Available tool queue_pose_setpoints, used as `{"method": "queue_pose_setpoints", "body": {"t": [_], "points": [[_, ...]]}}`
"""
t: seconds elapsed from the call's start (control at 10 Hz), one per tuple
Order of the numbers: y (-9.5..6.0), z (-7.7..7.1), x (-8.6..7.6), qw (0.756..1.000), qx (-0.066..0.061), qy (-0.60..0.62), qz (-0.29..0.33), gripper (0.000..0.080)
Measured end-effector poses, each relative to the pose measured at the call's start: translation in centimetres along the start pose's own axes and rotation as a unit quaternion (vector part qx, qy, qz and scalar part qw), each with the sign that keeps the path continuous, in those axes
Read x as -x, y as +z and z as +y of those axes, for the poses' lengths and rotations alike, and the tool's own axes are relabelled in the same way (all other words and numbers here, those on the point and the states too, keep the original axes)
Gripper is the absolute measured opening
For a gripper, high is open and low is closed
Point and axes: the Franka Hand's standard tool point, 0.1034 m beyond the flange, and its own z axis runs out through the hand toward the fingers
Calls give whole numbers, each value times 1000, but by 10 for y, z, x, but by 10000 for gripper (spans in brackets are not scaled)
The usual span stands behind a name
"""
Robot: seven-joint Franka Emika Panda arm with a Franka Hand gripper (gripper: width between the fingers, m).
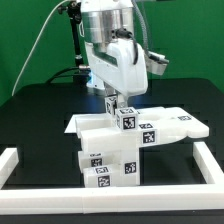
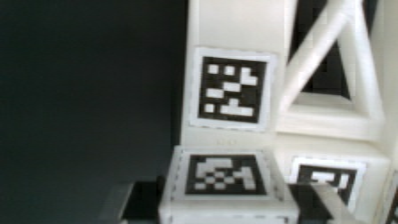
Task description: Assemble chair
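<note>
The chair parts are matte white blocks with black-and-white tags, clustered at the middle of the black table (image 1: 40, 110). A stack of blocky parts (image 1: 105, 160) stands toward the front, and a flat slab (image 1: 170, 124) lies to the exterior view's right. My gripper (image 1: 119, 107) reaches down from above onto the top of the stack. In the wrist view the gripper (image 2: 231, 200) has its fingers (image 2: 150, 196) against both sides of a small white tagged block (image 2: 224, 176). A long white tagged bar (image 2: 233, 90) lies just beyond it.
A white rail (image 1: 20, 165) edges the table at the front and both sides. The arm's cables (image 1: 40, 45) hang at the back toward the exterior view's left. A green wall stands behind.
</note>
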Motion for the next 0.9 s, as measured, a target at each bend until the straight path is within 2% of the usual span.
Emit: {"method": "queue_pose_setpoints", "body": {"t": [0.1,0.2,0.3,0.4,0.5,0.6,0.8,0.9], "points": [[0,0,0,1000,0,-8,0,284],[0,0,0,999,1,-37,1,464],[-1,0,-2,991,0,-132,1,582],[-3,0,-6,977,-2,-213,1,582],[-4,0,-7,952,0,-306,-1,638],[-4,-1,-4,930,1,-368,-2,646],[-4,-1,-5,907,2,-421,-1,646],[-4,-1,-4,871,7,-491,1,649]]}}
